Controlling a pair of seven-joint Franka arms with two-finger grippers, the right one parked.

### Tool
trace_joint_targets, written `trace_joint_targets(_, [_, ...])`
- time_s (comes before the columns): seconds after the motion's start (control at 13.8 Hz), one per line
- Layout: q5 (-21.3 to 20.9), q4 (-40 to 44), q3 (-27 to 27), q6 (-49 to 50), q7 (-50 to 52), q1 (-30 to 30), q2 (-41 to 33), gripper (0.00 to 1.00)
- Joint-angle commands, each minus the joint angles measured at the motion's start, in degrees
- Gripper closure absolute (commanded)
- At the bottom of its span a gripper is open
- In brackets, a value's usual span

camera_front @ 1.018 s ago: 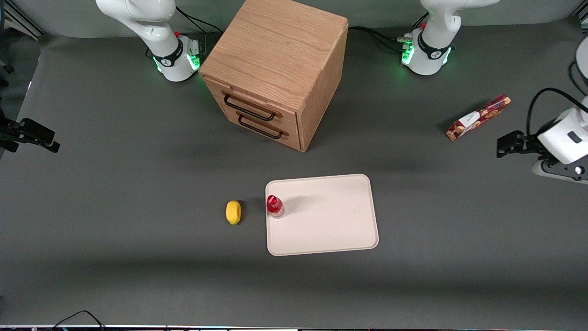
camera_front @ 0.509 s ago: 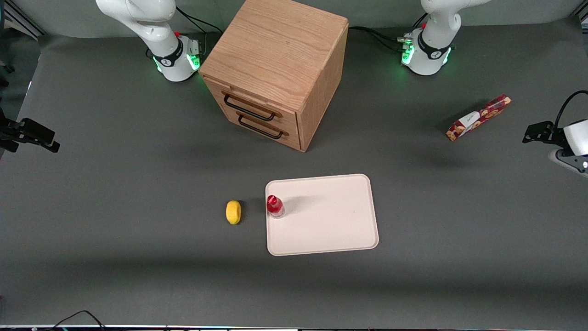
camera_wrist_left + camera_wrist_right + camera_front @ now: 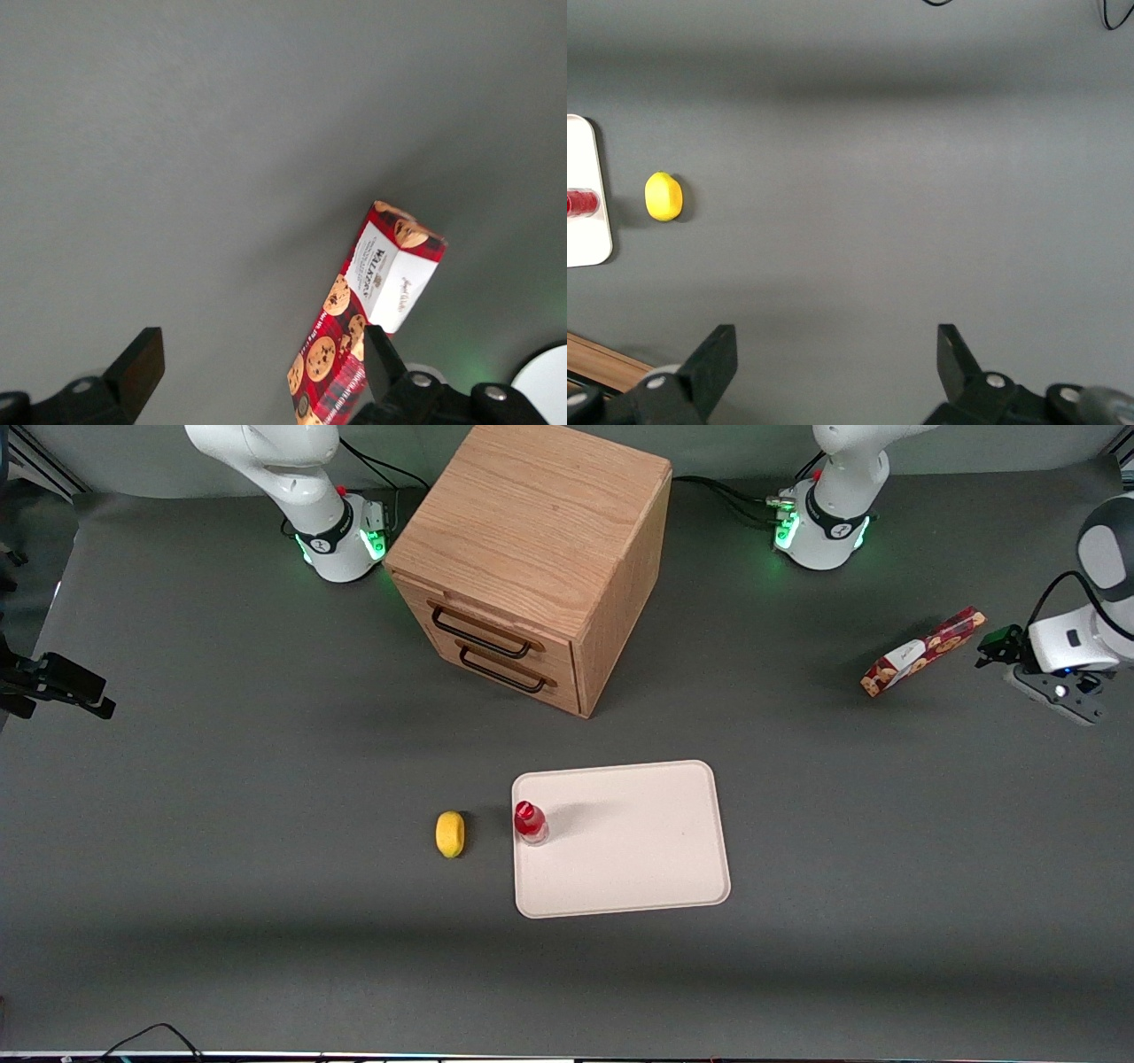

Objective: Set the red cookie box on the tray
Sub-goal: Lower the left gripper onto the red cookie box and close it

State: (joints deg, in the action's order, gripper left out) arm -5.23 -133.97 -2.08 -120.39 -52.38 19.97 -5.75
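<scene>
The red cookie box point(image 3: 924, 651) lies on the grey table point(image 3: 266, 779) toward my working end, well apart from the tray point(image 3: 638, 859) and farther from the front camera than it. My wrist camera shows what the front view cannot: the box point(image 3: 370, 305) has a white label patch with dark lettering too small for me to read, a red end panel, and chocolate-chip cookie pictures along its red face. One end of it is cut off at the frame edge.

My gripper point(image 3: 992, 646) hovers just beside the box's end, fingers spread wide with nothing between them; in the wrist view one fingertip point(image 3: 379, 352) overlaps the box.

On the tray's edge stands a small red-capped bottle point(image 3: 530, 821), a yellow lemon point(image 3: 450, 833) just beside it on the table. The wooden drawer cabinet point(image 3: 540, 558) sits farther away.
</scene>
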Motion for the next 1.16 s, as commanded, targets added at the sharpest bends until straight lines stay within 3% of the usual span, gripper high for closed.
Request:
trace_joint_targets(0.0, [-0.48,-9.96,-0.47,-7.03,-3.69,3.14,-4.61,0.0])
trace_joint_targets(0.51, [-0.48,-24.65,0.59,-19.61,-8.35,7.44,-8.49,0.0])
trace_joint_targets(1.09, [-0.48,-30.46,1.46,-25.4,-9.06,7.19,-7.7,0.0])
